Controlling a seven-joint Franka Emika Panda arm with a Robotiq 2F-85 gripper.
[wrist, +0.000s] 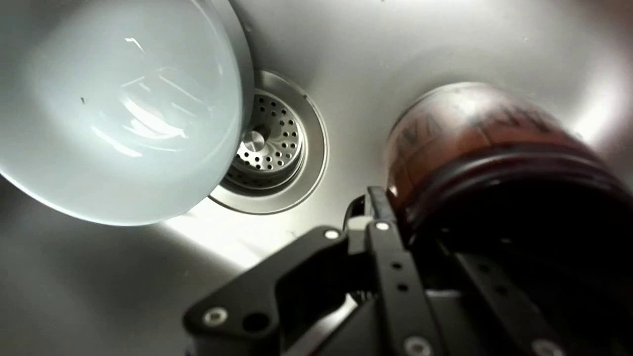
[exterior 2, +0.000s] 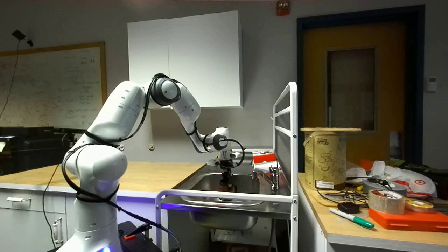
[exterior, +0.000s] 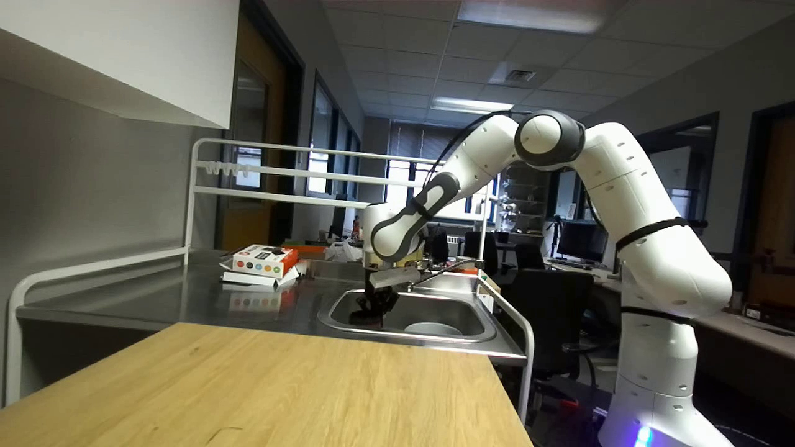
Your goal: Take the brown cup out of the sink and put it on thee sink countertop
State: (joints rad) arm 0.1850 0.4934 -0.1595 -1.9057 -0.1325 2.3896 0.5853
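The brown cup [wrist: 455, 133] is low inside the sink [wrist: 356, 59], tilted in the wrist view, with its dark mouth toward my gripper. It shows small and dark in both exterior views [exterior: 365, 320] [exterior 2: 223, 187]. My gripper [wrist: 413, 230] reaches down into the sink [exterior 2: 245, 182], with its fingers close together at the cup's rim. One finger presses the outside of the cup wall; the other goes into the dark mouth, its tip hidden. The gripper looks shut on the wall. Whether the cup touches the sink floor cannot be told. The sink countertop [exterior: 205, 298] lies beside the basin.
A pale bowl [wrist: 133, 118] sits in the sink beside the drain [wrist: 267, 143]. A faucet [exterior 2: 274, 178] stands at the basin's edge. An orange-and-white box [exterior: 264, 261] lies on the countertop. A white rack frame [exterior 2: 294, 140] borders the counter; a wooden tabletop [exterior: 310, 385] adjoins it.
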